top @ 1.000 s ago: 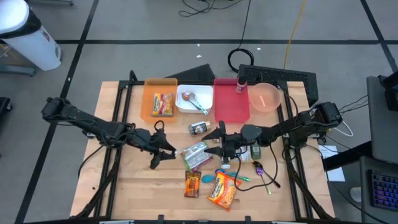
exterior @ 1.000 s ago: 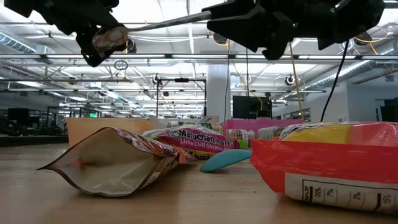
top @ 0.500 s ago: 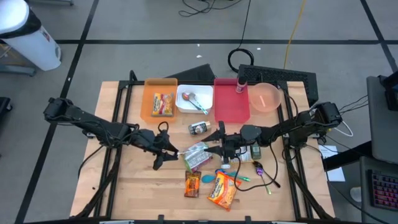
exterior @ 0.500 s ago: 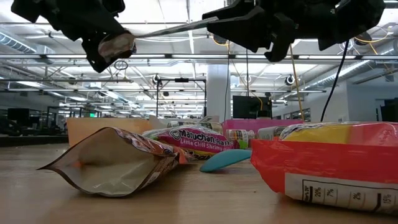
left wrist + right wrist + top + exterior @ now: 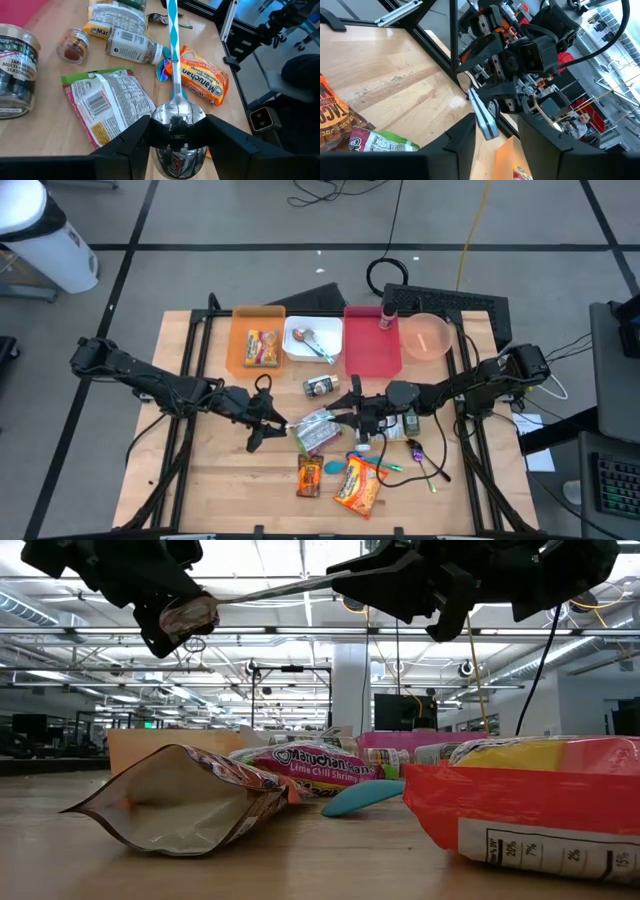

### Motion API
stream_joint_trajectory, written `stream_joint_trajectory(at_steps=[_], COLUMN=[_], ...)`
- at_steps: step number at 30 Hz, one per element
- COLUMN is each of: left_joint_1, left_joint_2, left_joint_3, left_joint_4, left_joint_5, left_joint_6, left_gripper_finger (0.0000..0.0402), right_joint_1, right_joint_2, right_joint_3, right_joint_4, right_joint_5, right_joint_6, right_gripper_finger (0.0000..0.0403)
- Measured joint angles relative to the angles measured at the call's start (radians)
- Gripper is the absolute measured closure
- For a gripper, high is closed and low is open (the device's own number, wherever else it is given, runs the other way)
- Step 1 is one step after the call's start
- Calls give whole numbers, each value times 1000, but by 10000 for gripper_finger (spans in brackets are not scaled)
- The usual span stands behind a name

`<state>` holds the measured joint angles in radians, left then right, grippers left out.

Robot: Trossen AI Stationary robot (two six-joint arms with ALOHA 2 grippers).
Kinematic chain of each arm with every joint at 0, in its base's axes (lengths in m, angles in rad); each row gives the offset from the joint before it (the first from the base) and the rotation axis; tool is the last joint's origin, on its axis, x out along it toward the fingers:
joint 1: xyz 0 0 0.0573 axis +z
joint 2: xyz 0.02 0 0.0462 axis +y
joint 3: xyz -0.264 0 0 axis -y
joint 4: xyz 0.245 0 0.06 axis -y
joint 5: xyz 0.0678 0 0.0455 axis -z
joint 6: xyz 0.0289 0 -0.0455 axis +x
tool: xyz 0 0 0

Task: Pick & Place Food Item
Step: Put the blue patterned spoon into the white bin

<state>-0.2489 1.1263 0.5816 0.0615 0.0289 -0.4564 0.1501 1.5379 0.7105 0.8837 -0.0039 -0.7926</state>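
While the left tool (image 5: 175,131) grips the spoon (image 5: 174,75), the right tool (image 5: 492,131) (earlier wider) has narrowed around its handle.

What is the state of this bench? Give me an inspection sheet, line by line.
Surface: wooden table, crowded in the middle.
Job's things: orange ramen packet, green-and-white pouch and brown snack packet lie flat near the front. An orange tray, white dish, red tray and pink bowl line the back.
Clutter: small dark-lidded jar.
Grippers: left gripper grips the bowl of a metal spoon with a blue-and-white striped handle, raised above the table. Right gripper is at the handle's end.
Cables: black coil and yellow cable on the floor.
Surroundings: white bin.
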Motion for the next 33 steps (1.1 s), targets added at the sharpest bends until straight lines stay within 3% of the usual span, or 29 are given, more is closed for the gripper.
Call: stream_joint_trajectory(at_steps=[16, 27, 33], left_joint_1=[0, 0, 0], left_joint_2=[-1, -1, -1], left_joint_3=[0, 0, 0], left_joint_4=[-1, -1, -6], left_joint_5=[4, -3, -3], left_joint_6=[9, 8, 7], left_gripper_finger=[224, 224, 224], right_joint_1=[1, 0, 0], right_joint_2=[0, 0, 0], right_joint_3=[-2, -2, -1], right_joint_4=[-30, -15, -17], right_joint_5=[-10, 2, 0], right_joint_6=[-1, 22, 21], right_gripper_finger=[376, 300, 284])
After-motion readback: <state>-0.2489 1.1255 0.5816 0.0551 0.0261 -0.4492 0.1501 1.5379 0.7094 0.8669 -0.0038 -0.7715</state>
